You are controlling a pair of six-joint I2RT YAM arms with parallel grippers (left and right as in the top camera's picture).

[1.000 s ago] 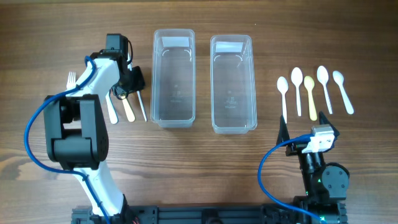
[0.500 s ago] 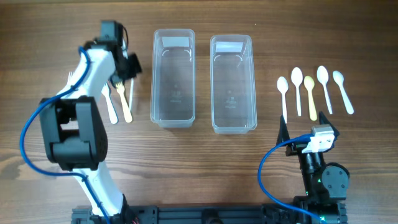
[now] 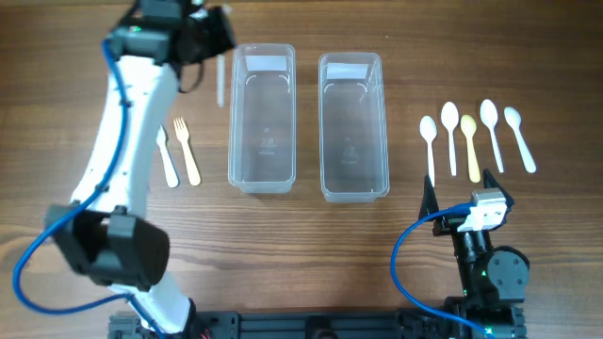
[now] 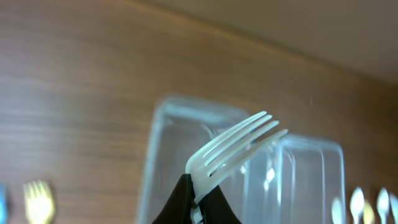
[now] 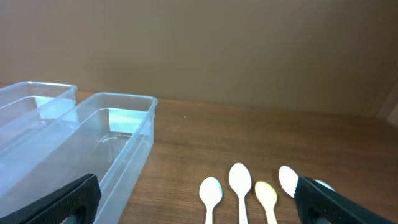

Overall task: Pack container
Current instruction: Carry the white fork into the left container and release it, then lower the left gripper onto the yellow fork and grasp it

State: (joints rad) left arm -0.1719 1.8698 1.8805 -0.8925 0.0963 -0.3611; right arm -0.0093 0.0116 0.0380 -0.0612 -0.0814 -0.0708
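Note:
My left gripper (image 3: pixel 209 33) is shut on a clear white plastic fork (image 3: pixel 221 80), held in the air just left of the left clear container (image 3: pixel 263 118). In the left wrist view the fork's tines (image 4: pixel 239 144) stick up from the shut jaws (image 4: pixel 198 198), with the left container (image 4: pixel 163 149) behind. The right clear container (image 3: pixel 353 125) stands beside it. Several plastic spoons (image 3: pixel 471 137) lie in a row on the right, also in the right wrist view (image 5: pixel 241 183). My right gripper (image 3: pixel 457 193) is open, resting near the front, below the spoons.
A white fork (image 3: pixel 166 155) and a yellow fork (image 3: pixel 187 151) lie on the wooden table left of the containers. Both containers look empty. The right arm's base (image 3: pixel 490 273) sits at the front right.
My left gripper has lifted the clear fork off the table and carried it up and toward the far side of the table, from beside the other forks to the far-left corner of the left container.

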